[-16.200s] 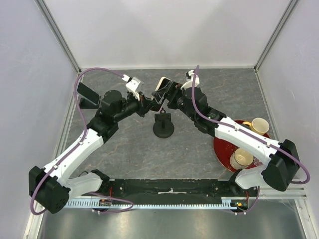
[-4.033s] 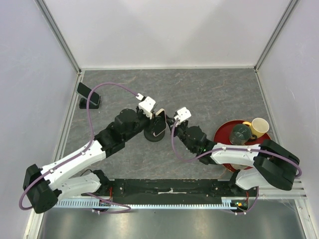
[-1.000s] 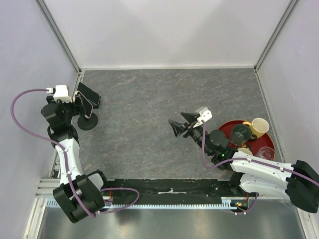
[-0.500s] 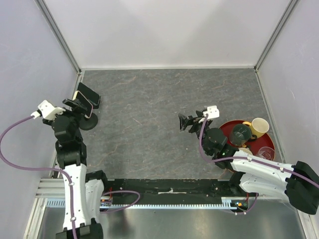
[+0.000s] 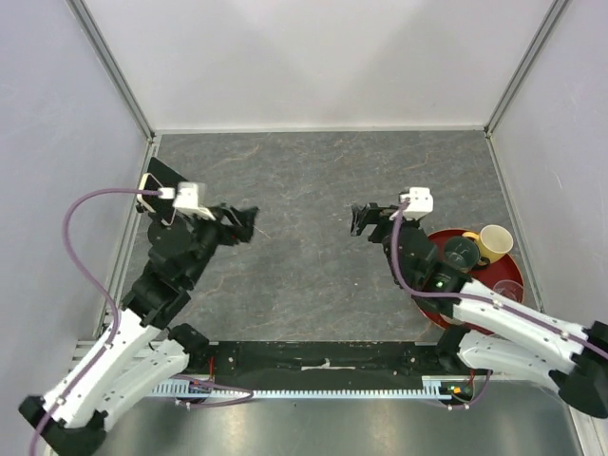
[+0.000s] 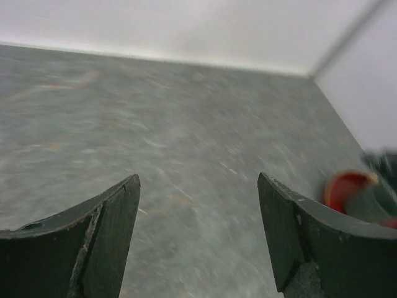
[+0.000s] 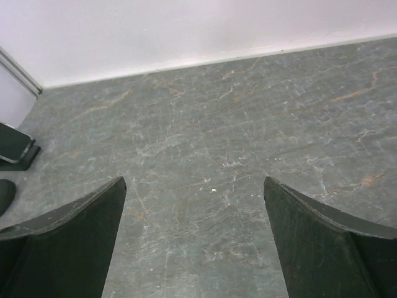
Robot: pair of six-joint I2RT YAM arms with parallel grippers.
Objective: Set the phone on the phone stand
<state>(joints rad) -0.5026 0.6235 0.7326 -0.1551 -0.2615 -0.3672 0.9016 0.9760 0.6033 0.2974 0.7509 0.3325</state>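
Note:
The phone (image 5: pixel 159 177), a dark slab with a pale rim, sits at the table's far left, partly hidden behind my left wrist. In the right wrist view a separate black panel shows at the left border above a black block (image 7: pixel 18 163). The round black foot of the phone stand (image 7: pixel 4 196) lies just in front of it. My left gripper (image 5: pixel 242 223) (image 6: pixel 198 176) is open and empty over bare table, pointing right. My right gripper (image 5: pixel 361 218) (image 7: pixel 194 180) is wide open and empty, pointing left.
A red tray (image 5: pixel 482 274) stands at the right with a cream mug (image 5: pixel 494 239), a dark glass (image 5: pixel 459 255) and a clear glass (image 5: pixel 508 290). The tray (image 6: pixel 344 186) shows blurred in the left wrist view. Pale walls close in the left, far and right sides.
My left arm has swung away from the phone at the left wall toward the middle, its gripper now pointing right. My right gripper has opened wider and shifted slightly right and farther back.

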